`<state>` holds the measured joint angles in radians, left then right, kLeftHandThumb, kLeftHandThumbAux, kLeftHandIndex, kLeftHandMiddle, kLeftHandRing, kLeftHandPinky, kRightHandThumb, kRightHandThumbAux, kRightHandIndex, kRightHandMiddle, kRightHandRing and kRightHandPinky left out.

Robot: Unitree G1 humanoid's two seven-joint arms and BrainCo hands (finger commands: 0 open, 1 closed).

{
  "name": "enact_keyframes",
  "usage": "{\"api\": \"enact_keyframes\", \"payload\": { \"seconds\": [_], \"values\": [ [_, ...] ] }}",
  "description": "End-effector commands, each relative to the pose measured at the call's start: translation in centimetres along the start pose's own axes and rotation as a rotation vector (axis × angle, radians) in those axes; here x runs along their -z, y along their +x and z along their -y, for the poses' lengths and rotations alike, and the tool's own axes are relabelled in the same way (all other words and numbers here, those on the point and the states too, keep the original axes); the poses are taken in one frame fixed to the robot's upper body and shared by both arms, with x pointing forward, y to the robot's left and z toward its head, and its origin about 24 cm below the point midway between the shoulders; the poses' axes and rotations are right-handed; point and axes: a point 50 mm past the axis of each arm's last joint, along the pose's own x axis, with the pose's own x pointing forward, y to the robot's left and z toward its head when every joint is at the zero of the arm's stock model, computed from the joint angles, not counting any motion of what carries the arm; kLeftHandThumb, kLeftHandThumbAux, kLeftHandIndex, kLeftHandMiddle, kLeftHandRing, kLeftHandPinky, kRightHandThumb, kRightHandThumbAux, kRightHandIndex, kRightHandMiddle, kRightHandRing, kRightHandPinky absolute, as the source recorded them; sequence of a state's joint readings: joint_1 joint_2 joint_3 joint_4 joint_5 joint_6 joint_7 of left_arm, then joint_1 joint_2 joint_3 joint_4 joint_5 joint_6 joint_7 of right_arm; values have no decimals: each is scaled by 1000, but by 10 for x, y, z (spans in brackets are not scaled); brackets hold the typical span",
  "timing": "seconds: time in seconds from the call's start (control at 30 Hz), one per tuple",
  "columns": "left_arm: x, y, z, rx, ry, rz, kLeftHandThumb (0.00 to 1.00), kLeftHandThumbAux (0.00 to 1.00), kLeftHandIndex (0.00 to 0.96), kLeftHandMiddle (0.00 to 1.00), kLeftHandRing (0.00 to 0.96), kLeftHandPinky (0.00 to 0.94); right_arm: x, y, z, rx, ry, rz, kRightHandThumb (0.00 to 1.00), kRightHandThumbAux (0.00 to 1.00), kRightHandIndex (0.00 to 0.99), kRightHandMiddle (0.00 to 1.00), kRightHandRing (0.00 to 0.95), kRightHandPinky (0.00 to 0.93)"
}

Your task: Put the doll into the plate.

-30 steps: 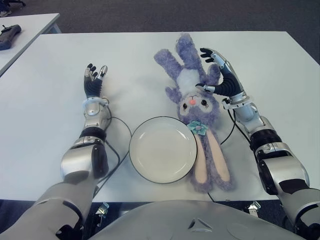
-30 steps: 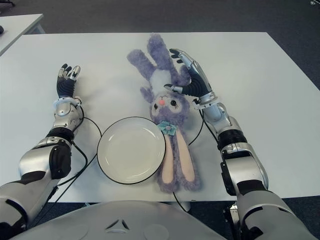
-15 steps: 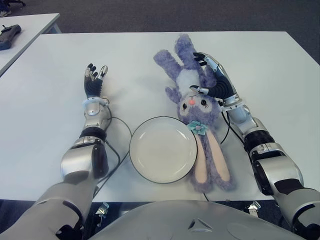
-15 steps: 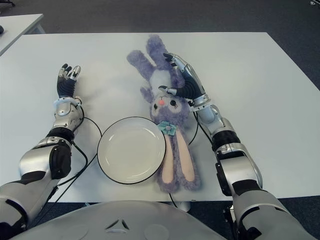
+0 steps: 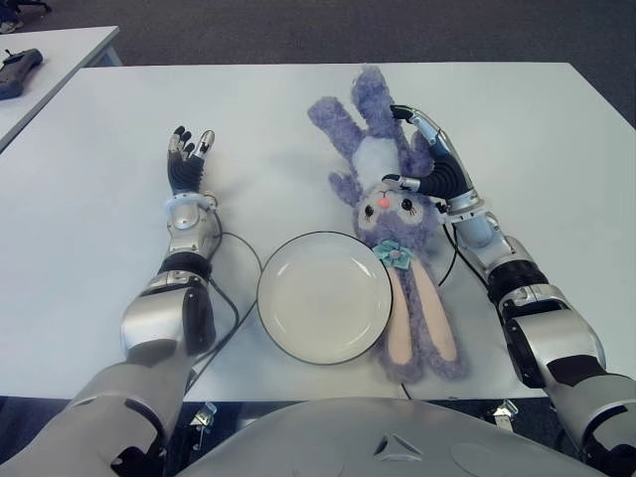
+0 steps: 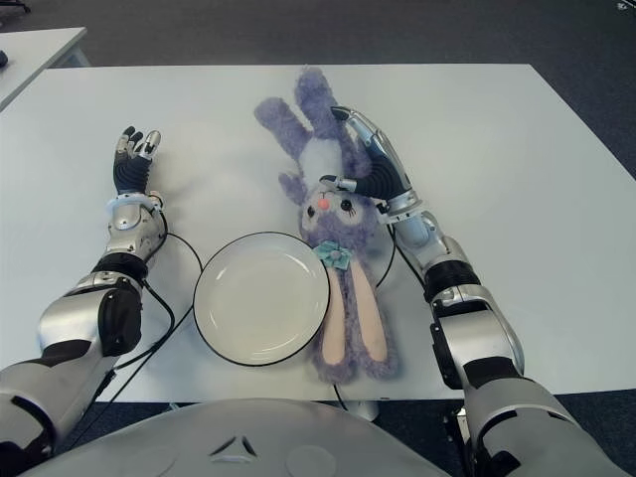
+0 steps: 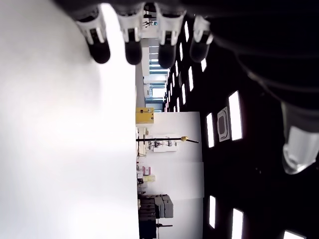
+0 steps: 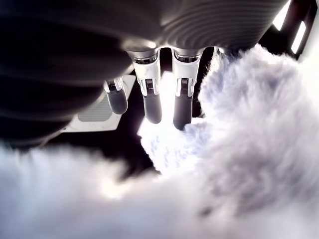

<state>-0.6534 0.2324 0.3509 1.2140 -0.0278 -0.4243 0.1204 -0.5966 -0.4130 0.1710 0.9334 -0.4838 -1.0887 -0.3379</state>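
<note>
Two hands, one plate and one doll are seen on the white table point(image 5: 89, 219). The left hand point(image 5: 186, 167) is held relaxed and empty. The white plate point(image 5: 324, 296) lies empty. Just beside it, the fluffy purple rabbit doll point(image 5: 393, 224) lies face-up, with the right hand point(image 5: 432, 159) laid on it, fingers curved, not clenched.

You are looking at a white tabletop point(image 5: 89, 179) standing on dark grey carpeted floor point(image 5: 298, 30). A second white table point(image 5: 60, 60) stands at the far left, carrying a dark object point(image 5: 18, 70). The left wrist view shows rows of bright ceiling lights point(image 7: 227, 117).
</note>
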Motion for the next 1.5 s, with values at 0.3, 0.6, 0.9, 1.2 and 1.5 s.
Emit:
{"api": "enact_keyframes", "payload": {
  "seconds": [0.3, 0.6, 0.9, 1.2, 1.5],
  "values": [
    [116, -74, -4, -10, 48, -516, 0, 539, 33, 95, 75, 33, 12, -2, 6, -18, -59, -63, 72, 491, 101, 157, 150, 152],
    [116, -75, -5, -13, 54, -512, 0, 532, 36, 99, 79, 33, 19, -5, 10, -15, -88, -113, 21, 509, 111, 155, 130, 117],
    [116, -74, -4, -12, 58, -515, 0, 547, 38, 102, 80, 36, 22, -5, 14, 4, -101, -126, 13, 513, 123, 165, 134, 125],
    [116, -74, -4, -9, 68, -510, 0, 534, 35, 94, 77, 24, 25, -5, 16, 22, -88, -146, 38, 512, 127, 175, 145, 140],
    [116, -74, -4, -8, 68, -511, 0, 534, 39, 97, 78, 33, 26, -6, 16, 24, -84, -158, 39, 512, 128, 186, 158, 159]
  ]
}}
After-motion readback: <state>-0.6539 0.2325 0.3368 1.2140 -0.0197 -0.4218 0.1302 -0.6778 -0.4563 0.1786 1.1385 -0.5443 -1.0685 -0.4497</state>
